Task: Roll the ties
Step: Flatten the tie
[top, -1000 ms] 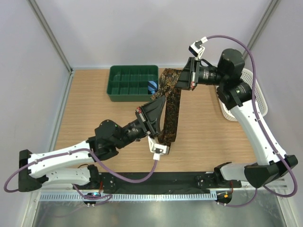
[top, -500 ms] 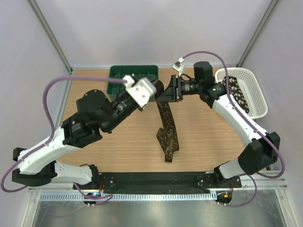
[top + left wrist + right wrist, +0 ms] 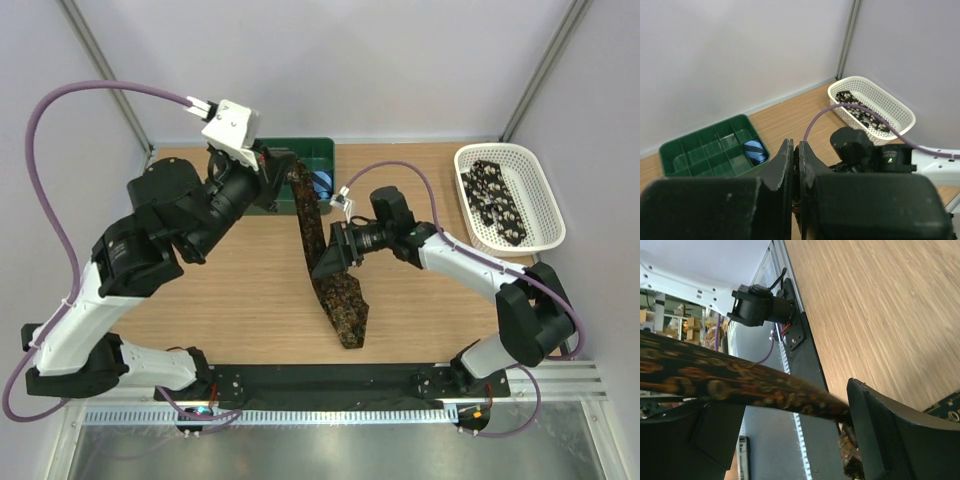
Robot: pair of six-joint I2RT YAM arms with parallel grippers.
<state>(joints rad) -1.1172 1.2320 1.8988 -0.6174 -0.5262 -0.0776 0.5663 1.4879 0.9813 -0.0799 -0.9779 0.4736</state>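
By my judgement only the blue tie in the green tray is rolled yet; the left pincer (image 3: 795,150), lifted high, is closed tight on the top end of the brown tie (image 3: 345,305), which slopes down from it to the bench (image 3: 430,310); the right pincer (image 3: 322,266) stands open midway along, the fabric running through its gap and the lower end lying just below it; off to its right a black tie (image 3: 495,195) lies in the basket (image 3: 550,200); both ties are left to roll.

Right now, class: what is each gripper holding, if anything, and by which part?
The left gripper pinches the brown tie by its upper end. The right gripper stands open, the tie's middle running across it, not clamped.
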